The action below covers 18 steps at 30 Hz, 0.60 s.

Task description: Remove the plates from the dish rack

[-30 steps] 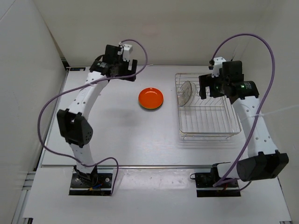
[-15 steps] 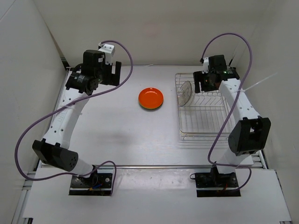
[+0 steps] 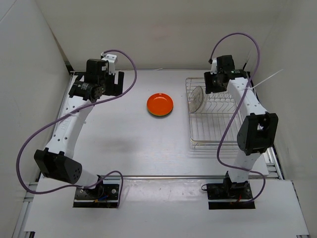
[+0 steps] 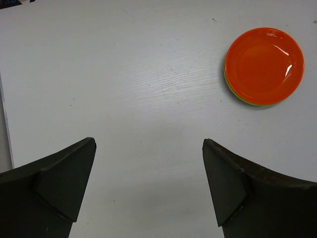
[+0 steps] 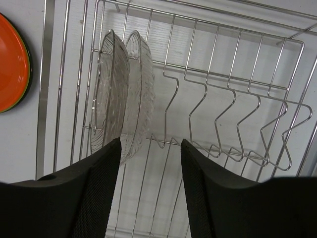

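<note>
Right gripper [image 5: 150, 142] moved over silver wire dish rack [image 5: 43, 99], jaws part-narrowed, empty, beside ribbed clear plates [image 5: 111, 89], left gripper [image 4: 148, 140] wide.

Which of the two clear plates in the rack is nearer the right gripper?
The clear glass plate beside the empty slots of the silver wire dish rack, by the right gripper. The other clear plate stands toward the orange plate.

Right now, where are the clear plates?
Top view, right side: two clear plates stand on edge in the far-left slots of the dish rack, right of the orange plate. The right hand hangs close beside them.
</note>
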{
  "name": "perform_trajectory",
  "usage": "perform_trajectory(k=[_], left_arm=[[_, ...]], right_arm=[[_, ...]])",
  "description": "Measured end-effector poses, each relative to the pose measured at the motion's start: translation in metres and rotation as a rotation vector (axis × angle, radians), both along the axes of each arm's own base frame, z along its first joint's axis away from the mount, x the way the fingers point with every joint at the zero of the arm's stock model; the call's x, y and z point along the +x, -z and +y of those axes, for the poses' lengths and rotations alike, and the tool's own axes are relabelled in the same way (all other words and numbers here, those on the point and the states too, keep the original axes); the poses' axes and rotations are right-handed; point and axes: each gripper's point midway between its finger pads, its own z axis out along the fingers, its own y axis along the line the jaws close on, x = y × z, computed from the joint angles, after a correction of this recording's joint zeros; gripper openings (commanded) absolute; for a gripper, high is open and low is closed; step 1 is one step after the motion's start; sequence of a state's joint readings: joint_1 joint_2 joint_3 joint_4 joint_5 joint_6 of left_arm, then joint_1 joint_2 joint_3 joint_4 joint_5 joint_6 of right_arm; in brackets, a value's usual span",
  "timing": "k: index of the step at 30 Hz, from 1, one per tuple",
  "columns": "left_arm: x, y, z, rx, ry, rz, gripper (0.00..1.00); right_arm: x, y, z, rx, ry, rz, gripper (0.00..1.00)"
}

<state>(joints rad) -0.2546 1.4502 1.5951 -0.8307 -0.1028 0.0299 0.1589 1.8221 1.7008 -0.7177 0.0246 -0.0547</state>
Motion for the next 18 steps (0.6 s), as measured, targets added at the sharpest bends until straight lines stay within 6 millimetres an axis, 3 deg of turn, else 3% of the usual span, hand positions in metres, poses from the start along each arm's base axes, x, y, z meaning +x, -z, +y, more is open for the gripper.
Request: perform_trajectory(k=[18], left_arm=[[-0.002, -0.007, 0.002, -0.033, 0.009, -0.012, 1.00]], right_arm=[[0.002, 0.021, 0.013, -0.065, -0.012, 0.032, 0.40]])
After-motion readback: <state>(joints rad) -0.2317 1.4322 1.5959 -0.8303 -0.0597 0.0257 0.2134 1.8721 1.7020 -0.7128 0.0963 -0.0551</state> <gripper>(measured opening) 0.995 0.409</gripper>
